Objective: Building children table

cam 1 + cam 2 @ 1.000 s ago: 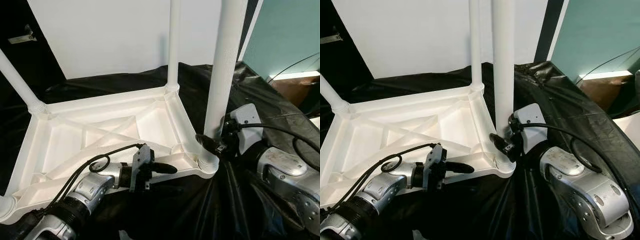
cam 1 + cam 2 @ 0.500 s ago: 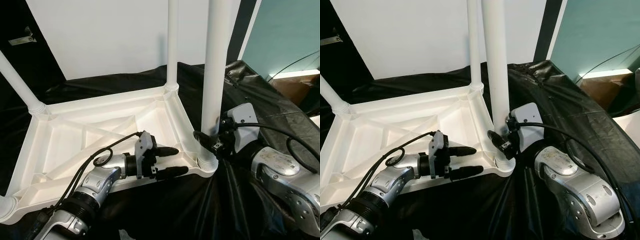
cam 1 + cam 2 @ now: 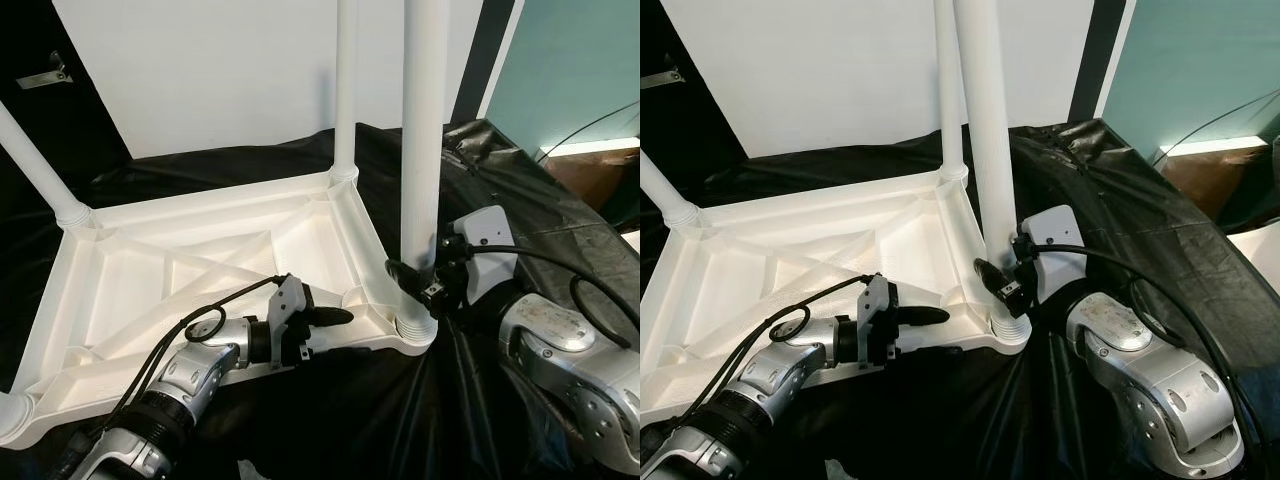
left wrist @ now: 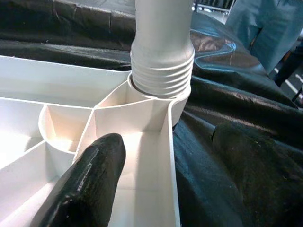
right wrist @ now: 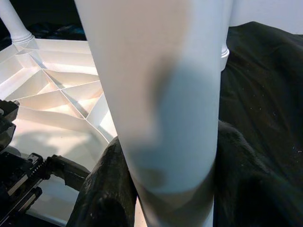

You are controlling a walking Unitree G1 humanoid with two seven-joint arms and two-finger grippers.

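Table (image 3: 190, 265) is lying upside down on a black sheet (image 3: 520, 200), ribbed underside up, legs pointing up.

Left eye: I count three legs standing plus the rounded end of a fourth corner post at the bottom left. My right pincer (image 3: 425, 285) is clamped around the near-right leg (image 3: 420, 150) just above its socket (image 3: 415, 328). That leg's long axis runs straight up from the corner, and my right arm is the one on it. My left pincer (image 3: 325, 330) sits at the table's near rim (image 3: 365, 338), just left of that same socket, one finger over the rim and one under, but it's open, not closed on the rim.

Right eye: same layout, the leg stands just ahead of my right pincer, and the back leg (image 3: 948, 90) is well behind it. Looks like I'm mid-way through seating or twisting the leg home.

Left wrist: the leg's threaded collar (image 4: 162, 66) sits in the socket straight ahead of my fingers (image 4: 90, 179), some thread showing above the socket, so my guess is it needs more turning. A person's trouser leg (image 4: 265, 28) is off in the background.

Right wrist: leg (image 5: 156, 94) between both fingers (image 5: 102, 189), gripped tight.
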